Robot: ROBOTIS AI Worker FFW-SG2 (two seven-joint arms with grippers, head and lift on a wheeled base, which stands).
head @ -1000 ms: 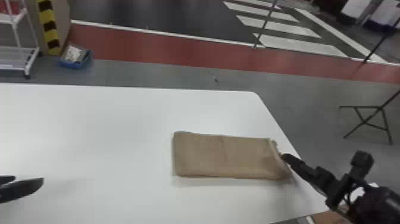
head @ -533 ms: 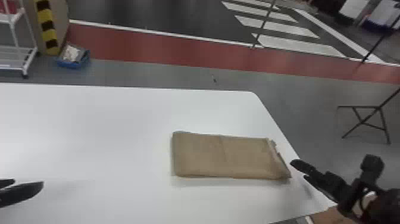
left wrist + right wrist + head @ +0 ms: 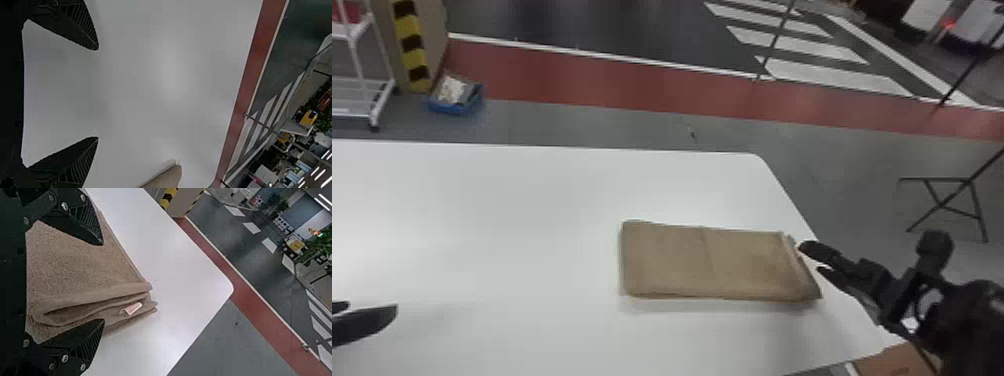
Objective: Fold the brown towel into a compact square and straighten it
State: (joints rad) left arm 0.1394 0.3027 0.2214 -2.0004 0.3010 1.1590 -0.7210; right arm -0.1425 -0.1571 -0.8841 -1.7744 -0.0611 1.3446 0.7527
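Observation:
The brown towel (image 3: 707,262) lies flat on the white table (image 3: 507,225), folded into a wide rectangle near the right edge. Its layered end with a small white tag (image 3: 132,308) faces my right gripper (image 3: 814,260), which stands open beside that end in the head view. In the right wrist view the fingers of my right gripper (image 3: 103,282) are spread, with the towel (image 3: 78,266) showing between and beyond them. My left gripper (image 3: 369,315) is over the table's left part, well away from the towel; in its wrist view the left gripper (image 3: 98,93) is open on nothing.
A cardboard box (image 3: 902,361) sits by the table's near right corner. Beyond the table are a blue bin (image 3: 454,97) and a white rack (image 3: 362,95) on the floor at the left, and a folding stand (image 3: 949,202) at the right.
My right gripper has drawn back rightward from the towel's right end, then come back leftward and slightly upward in the head view with its fingers parted. The towel and my left gripper look the same.

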